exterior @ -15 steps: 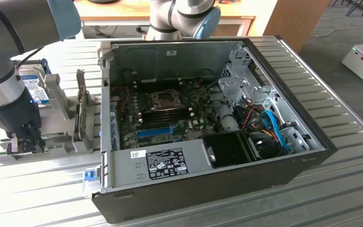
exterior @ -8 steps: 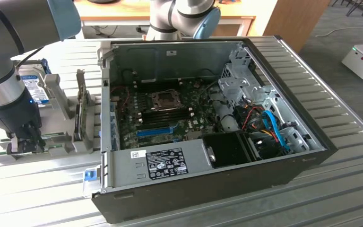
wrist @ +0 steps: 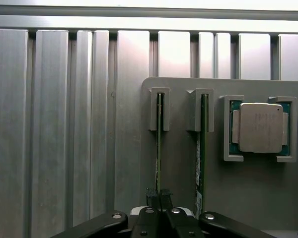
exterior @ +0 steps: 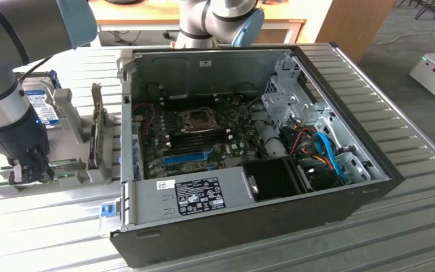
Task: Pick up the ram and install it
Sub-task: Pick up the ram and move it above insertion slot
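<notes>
Two green ram sticks stand on edge in slots of a grey holder (wrist: pixel 248 188). In the wrist view my gripper (wrist: pixel 158 197) is shut on the thin top edge of one ram (wrist: pixel 159 144), its black fingertips (wrist: pixel 151 196) pressing both faces. The second ram (wrist: pixel 201 148) stands parallel beside it, untouched. In the exterior view my gripper (exterior: pixel 30 171) reaches down into the holder (exterior: pixel 81 177) at the exterior view's left, beside the open computer case (exterior: pixel 240 141). The motherboard (exterior: pixel 202 141) lies bare inside the case.
A silver processor chip (wrist: pixel 260 128) sits in a pocket of the holder beside the sticks. A hard drive with a blue label (exterior: pixel 42 107) stands upright behind my arm. Ribbed metal table (exterior: pixel 399 141) surrounds the case. A blue slot strip (exterior: pixel 184 157) and cables (exterior: pixel 323 153) lie inside.
</notes>
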You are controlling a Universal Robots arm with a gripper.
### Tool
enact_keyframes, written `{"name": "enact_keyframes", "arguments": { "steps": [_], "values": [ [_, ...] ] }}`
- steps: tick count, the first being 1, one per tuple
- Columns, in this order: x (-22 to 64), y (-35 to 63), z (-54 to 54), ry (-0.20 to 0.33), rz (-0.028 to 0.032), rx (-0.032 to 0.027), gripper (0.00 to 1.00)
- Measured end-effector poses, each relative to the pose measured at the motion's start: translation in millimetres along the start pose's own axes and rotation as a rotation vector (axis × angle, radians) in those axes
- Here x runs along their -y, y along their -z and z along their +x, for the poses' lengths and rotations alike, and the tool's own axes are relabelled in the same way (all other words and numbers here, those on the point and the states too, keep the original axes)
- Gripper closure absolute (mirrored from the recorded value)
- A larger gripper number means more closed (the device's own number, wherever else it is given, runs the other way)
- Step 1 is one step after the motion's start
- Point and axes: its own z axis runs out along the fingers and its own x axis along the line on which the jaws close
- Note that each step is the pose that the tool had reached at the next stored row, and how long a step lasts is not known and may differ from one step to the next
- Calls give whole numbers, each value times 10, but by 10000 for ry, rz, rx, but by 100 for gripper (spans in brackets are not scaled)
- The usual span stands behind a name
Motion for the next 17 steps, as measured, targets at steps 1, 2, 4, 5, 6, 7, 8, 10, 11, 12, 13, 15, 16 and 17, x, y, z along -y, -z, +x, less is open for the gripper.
{"name": "enact_keyframes", "arguments": {
  "steps": [1, 2, 4, 5, 6, 7, 8, 10, 11, 12, 13, 15, 16, 17],
  "values": [
    [0, 0, 0, 0, 0, 0, 88],
    [0, 0, 0, 0, 0, 0, 88],
    [0, 0, 0, 0, 0, 0, 88],
    [0, 0, 0, 0, 0, 0, 88],
    [0, 0, 0, 0, 0, 0, 88],
    [0, 0, 0, 0, 0, 1, 88],
    [0, 0, 0, 0, 0, 0, 88],
    [0, 0, 0, 0, 1, 1, 88],
    [0, 0, 0, 0, 0, 0, 88],
    [0, 0, 0, 0, 0, 1, 88],
    [0, 0, 0, 0, 0, 1, 88],
    [0, 0, 0, 0, 0, 0, 88],
    [0, 0, 0, 0, 0, 1, 88],
    [0, 0, 0, 0, 0, 0, 88]
  ]
}}
